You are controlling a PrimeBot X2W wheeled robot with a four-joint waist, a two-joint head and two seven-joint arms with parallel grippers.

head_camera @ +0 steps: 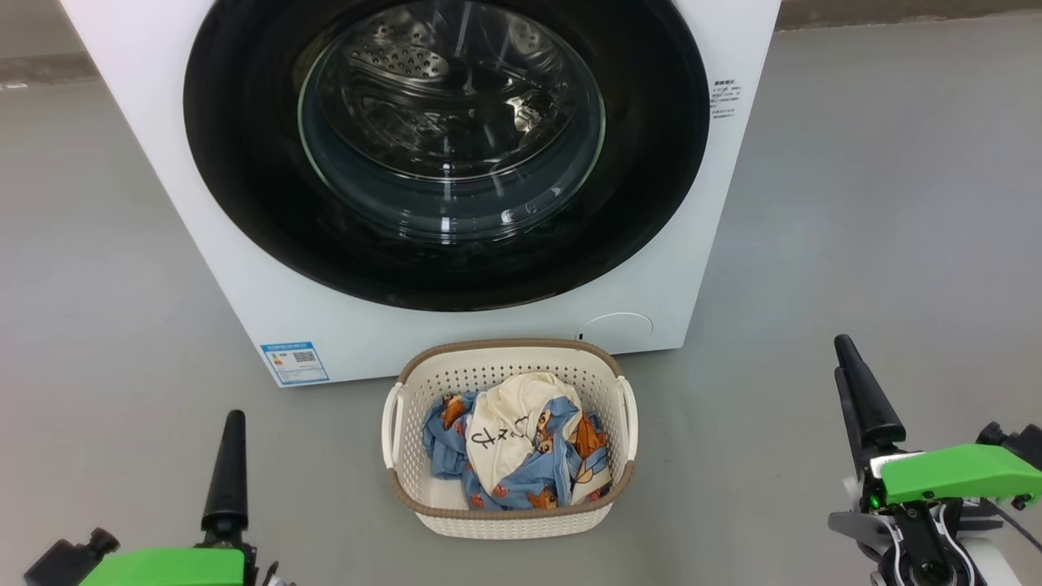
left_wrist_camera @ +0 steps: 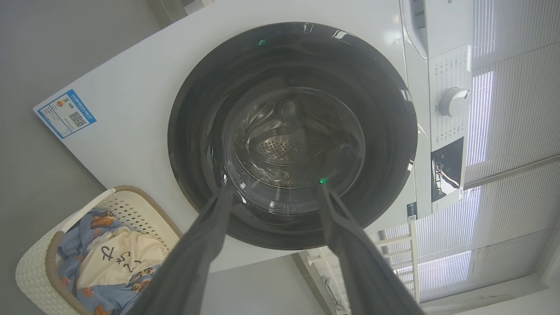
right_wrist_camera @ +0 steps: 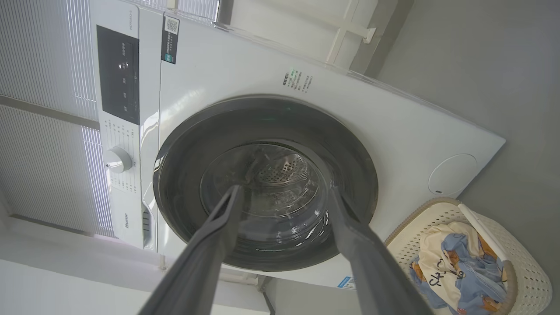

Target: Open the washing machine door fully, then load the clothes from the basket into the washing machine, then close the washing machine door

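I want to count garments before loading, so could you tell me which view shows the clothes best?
The head view: it looks down at an angle into the basket, the clothes unobstructed. Both wrist views show them at a bottom corner, partly cut off.

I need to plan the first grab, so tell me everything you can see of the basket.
The basket is a small rectangular tub of cream-white plastic with perforated walls, a brown woven-look rim and a white handle on each side. It stands upright on the grey floor, close in front of the washing machine. Crumpled clothes lie inside, below the rim. Nothing else touches it.
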